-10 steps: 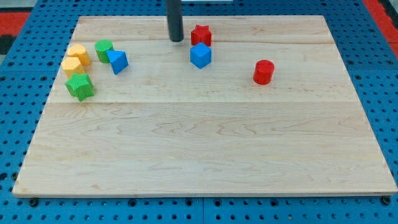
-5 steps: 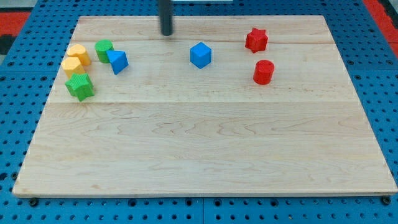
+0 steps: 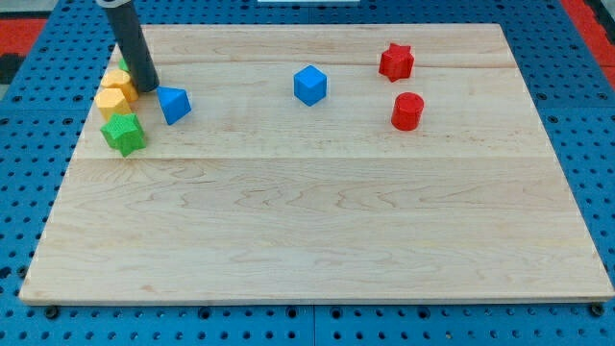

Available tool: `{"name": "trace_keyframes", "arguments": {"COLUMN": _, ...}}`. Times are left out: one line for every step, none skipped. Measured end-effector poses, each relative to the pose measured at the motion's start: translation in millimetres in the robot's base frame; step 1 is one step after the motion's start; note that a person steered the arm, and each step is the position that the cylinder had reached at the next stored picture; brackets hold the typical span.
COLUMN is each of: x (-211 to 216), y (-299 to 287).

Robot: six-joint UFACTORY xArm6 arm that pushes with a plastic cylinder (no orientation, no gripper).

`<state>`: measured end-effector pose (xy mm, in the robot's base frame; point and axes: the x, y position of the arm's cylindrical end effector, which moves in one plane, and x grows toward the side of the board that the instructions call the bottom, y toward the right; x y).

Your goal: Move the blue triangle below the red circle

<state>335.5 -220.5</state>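
Our rod upright, my tip (image 3: 147, 86) near the tabletop (image 3: 307, 240) top-left corner, just left of the blue triangle (image 3: 174, 104), no tool jaws to judge, open wood toward the red circle (image 3: 407, 111)

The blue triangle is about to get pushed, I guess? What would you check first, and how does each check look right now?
1. My tip beside the blue triangle: ok, it sits just to the view's left of it.
2. Tip touching the triangle: cannot tell.
3. Path toward the red circle: not ok, the blue cube lies near the straight line.
4. Spot below the red circle free: ok, bare board.
5. Neighbours clear of the tip: not ok, the yellow blocks sit right beside it, and the rod hides what is behind.
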Motion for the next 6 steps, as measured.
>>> {"name": "trace_keyframes", "arguments": {"x": 33, "y": 32}}
{"name": "trace_keyframes", "arguments": {"x": 37, "y": 72}}
{"name": "trace_keyframes", "arguments": {"x": 20, "y": 115}}
{"name": "trace_keyframes", "arguments": {"x": -13, "y": 85}}
{"name": "trace_keyframes", "arguments": {"x": -20, "y": 115}}
{"name": "trace_keyframes", "arguments": {"x": 24, "y": 176}}
